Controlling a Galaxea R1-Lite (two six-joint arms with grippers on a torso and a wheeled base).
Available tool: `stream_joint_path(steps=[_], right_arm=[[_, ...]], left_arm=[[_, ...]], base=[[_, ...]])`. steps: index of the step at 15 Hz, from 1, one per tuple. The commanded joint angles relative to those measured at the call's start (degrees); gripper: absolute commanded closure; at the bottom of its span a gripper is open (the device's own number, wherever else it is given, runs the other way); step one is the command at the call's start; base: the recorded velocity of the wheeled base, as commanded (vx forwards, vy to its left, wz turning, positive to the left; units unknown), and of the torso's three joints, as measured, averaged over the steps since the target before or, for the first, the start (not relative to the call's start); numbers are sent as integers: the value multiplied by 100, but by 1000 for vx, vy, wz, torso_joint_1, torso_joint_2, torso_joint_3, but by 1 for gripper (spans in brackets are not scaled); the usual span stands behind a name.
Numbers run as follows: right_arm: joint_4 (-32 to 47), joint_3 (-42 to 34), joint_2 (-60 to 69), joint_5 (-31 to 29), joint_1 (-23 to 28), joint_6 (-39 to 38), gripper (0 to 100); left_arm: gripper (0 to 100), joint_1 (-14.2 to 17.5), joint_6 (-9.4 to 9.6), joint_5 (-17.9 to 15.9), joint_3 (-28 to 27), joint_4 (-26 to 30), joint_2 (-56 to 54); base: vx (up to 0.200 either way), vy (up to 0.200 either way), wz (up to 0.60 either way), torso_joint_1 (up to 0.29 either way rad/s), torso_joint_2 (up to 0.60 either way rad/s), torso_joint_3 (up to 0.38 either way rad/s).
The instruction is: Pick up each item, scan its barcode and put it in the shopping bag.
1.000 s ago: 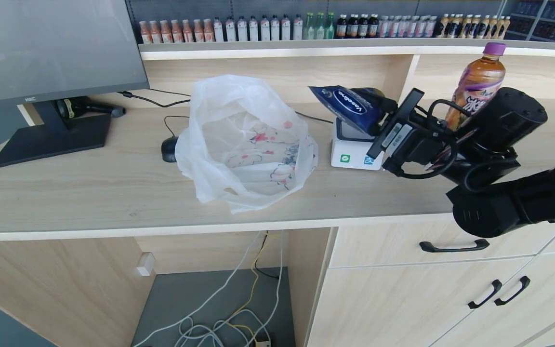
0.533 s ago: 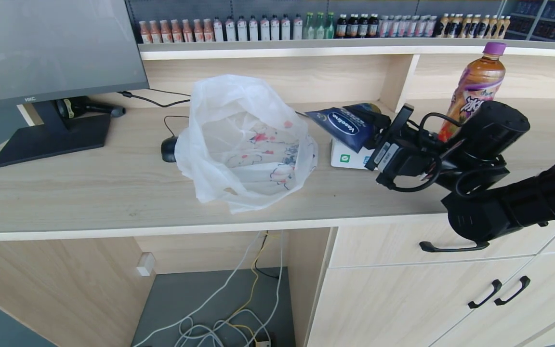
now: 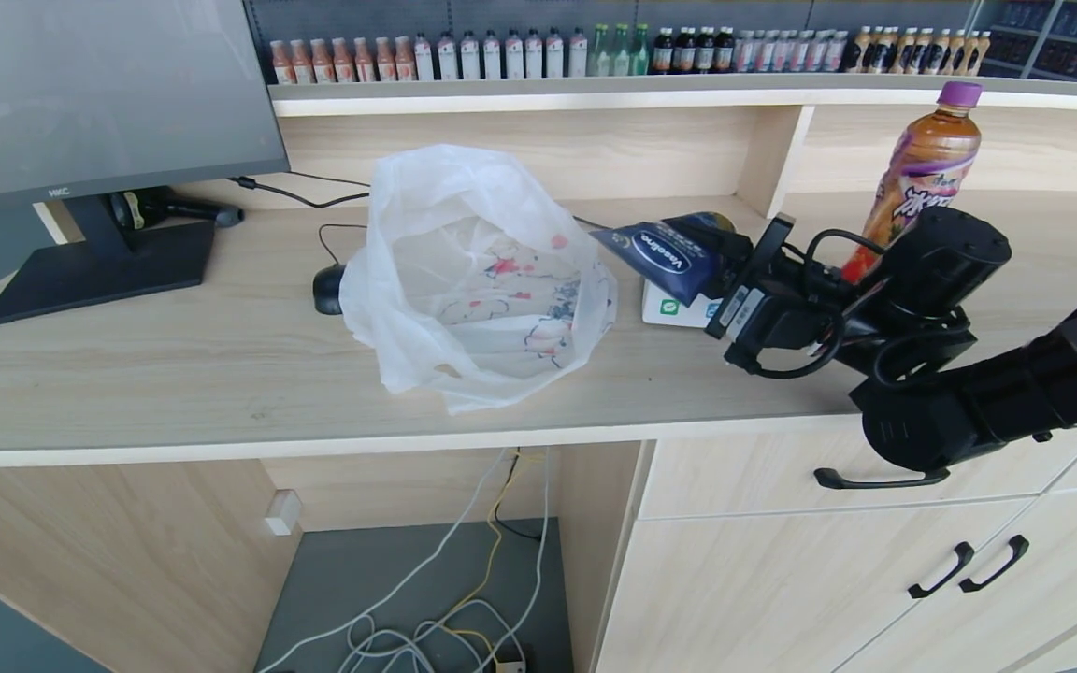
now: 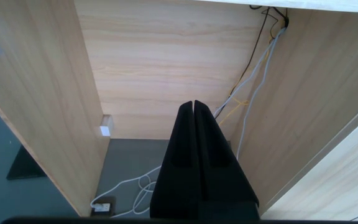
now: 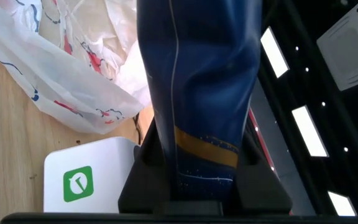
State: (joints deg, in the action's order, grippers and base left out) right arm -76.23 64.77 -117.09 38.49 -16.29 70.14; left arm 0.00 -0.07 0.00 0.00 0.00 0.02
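Note:
My right gripper (image 3: 724,250) is shut on a dark blue tube (image 3: 667,250), held tilted just above the white scanner box (image 3: 665,307) on the counter. In the right wrist view the blue tube (image 5: 197,87) rises between the fingers, with the scanner box (image 5: 89,180) below it. The white shopping bag (image 3: 478,271) stands open on the counter, left of the tube; its plastic (image 5: 61,68) lies close beside the tube. My left gripper (image 4: 194,118) is shut and is held in front of the counter, facing the knee space. An orange drink bottle (image 3: 926,159) with a purple cap stands behind my right arm.
A monitor (image 3: 99,93) on a black stand sits at the counter's left, with a mouse (image 3: 327,286) and cables near the bag. A raised shelf with a divider (image 3: 777,150) runs behind the scanner. Loose cables (image 4: 253,81) hang under the counter.
My right gripper has carried the blue tube down, keeping it over the scanner box. The bag and bottle have not moved.

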Motion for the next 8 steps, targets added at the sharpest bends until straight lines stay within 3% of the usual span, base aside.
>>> stream_joint_path(steps=[1, 8], right_arm=[[-6, 18, -42, 1, 20, -1, 100], [29, 62, -24, 1, 20, -1, 100]], left_arm=[[100, 0, -1, 0, 0, 0, -2], [100, 0, -1, 0, 0, 0, -2]], base=[[0, 0, 0, 0, 0, 0], [0, 0, 0, 0, 0, 0]])
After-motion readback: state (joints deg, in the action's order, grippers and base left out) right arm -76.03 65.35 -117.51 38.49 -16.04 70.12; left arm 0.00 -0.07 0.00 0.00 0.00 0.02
